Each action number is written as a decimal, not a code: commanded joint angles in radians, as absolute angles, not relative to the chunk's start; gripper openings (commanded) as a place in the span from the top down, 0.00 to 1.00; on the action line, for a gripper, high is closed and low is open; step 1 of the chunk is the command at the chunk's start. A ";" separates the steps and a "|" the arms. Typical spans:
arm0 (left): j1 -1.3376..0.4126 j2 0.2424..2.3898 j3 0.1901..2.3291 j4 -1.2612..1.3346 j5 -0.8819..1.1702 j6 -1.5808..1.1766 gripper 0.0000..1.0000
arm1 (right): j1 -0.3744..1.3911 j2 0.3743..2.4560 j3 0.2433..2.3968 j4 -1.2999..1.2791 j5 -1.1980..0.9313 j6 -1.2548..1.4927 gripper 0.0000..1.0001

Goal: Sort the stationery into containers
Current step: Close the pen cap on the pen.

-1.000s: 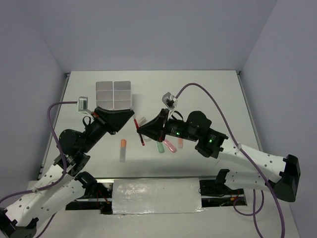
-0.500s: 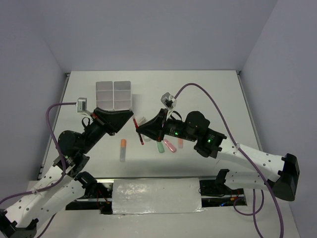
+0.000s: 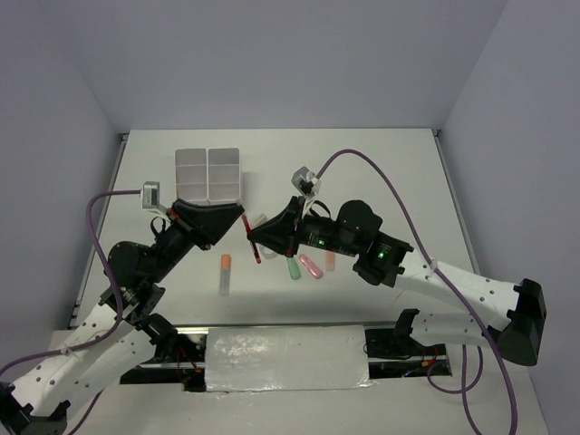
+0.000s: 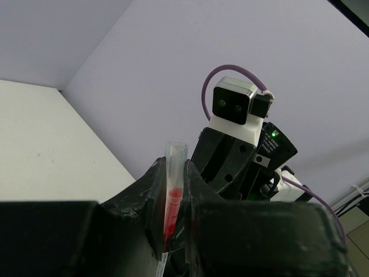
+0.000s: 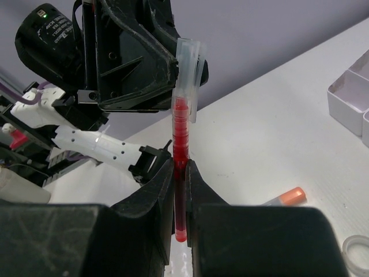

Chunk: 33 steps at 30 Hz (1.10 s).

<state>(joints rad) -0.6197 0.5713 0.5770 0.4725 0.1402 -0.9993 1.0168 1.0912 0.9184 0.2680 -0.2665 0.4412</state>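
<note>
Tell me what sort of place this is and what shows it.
Probably a robot lab test cell: a white table boxed in by plain walls, the left arm and right arm bolted at its near edge, and a red pen, markers and a white organiser box staged as props.

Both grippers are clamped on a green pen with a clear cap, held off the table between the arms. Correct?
Not green: it is a red pen with a clear cap, plain in the right wrist view. The rest holds: the left gripper and the right gripper both clamp it, off the table between the arms.
</note>
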 commanded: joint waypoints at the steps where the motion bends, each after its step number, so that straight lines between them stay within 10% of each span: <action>1: -0.624 0.560 0.575 0.471 0.178 -0.982 1.00 | 1.019 1.083 0.986 0.368 -0.284 0.436 1.00; 33: -0.627 0.584 0.595 0.433 0.319 -0.922 1.00 | 0.974 1.068 0.980 0.413 -0.290 0.407 1.00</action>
